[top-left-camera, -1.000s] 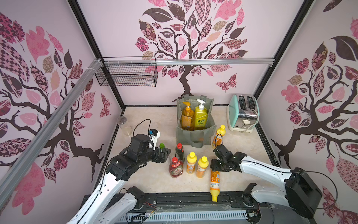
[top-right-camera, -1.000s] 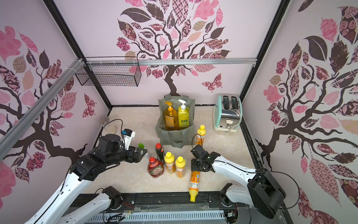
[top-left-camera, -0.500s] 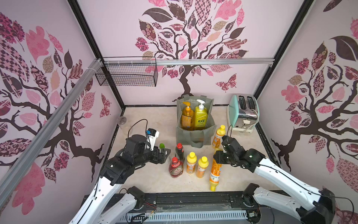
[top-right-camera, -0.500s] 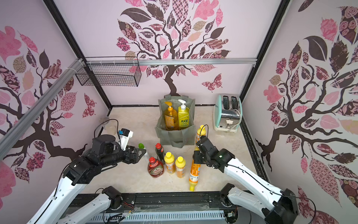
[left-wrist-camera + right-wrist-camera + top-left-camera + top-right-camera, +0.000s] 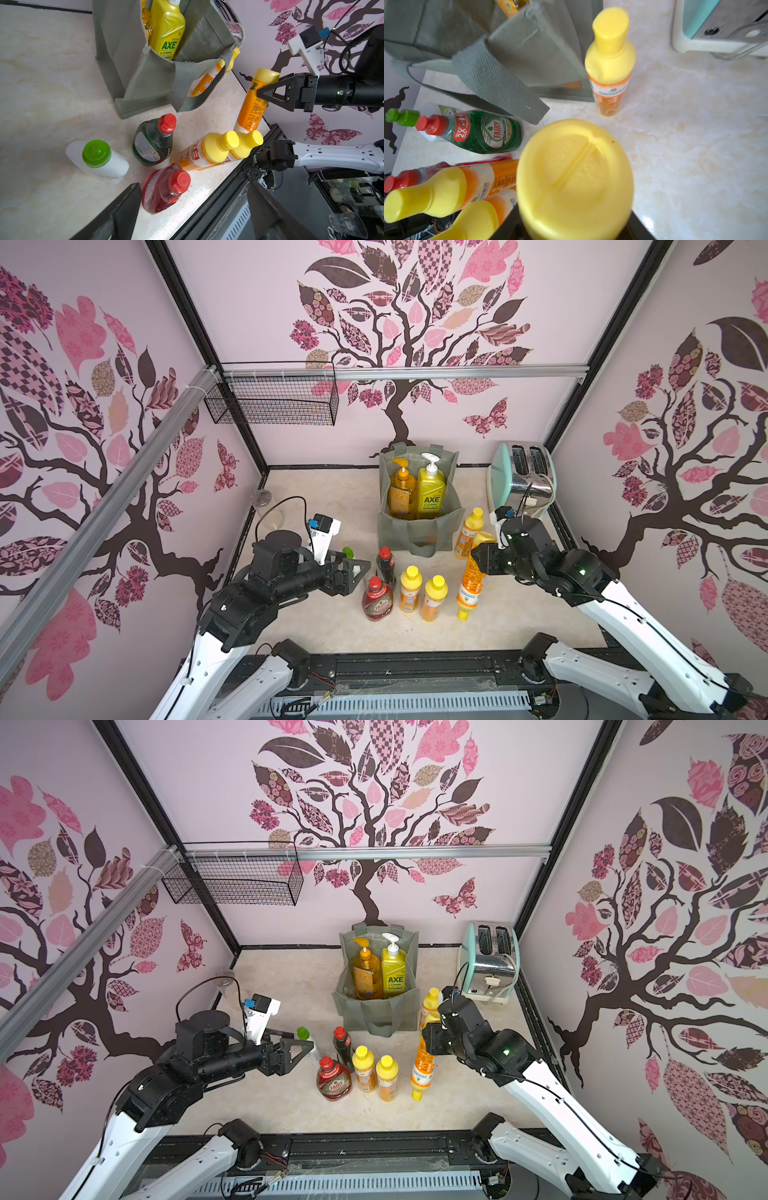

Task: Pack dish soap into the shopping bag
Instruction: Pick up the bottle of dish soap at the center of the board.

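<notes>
The right fingers [image 5: 267, 92] had lifted one orange bottle [image 5: 471, 578], clenched on it cap-down at 5 o'clock of the shopping bag [image 5: 419, 533], which held two pump bottles [image 5: 430, 493]; the left fingers [image 5: 120, 209] stood released, with six bottles [image 5: 410, 593] left on the worktop [image 5: 332, 497].

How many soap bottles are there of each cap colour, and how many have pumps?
Yellow-capped bottles: 4
Red-capped bottles: 2
Green-capped bottle: 1
Pump bottles: 2
Total: 9
</notes>
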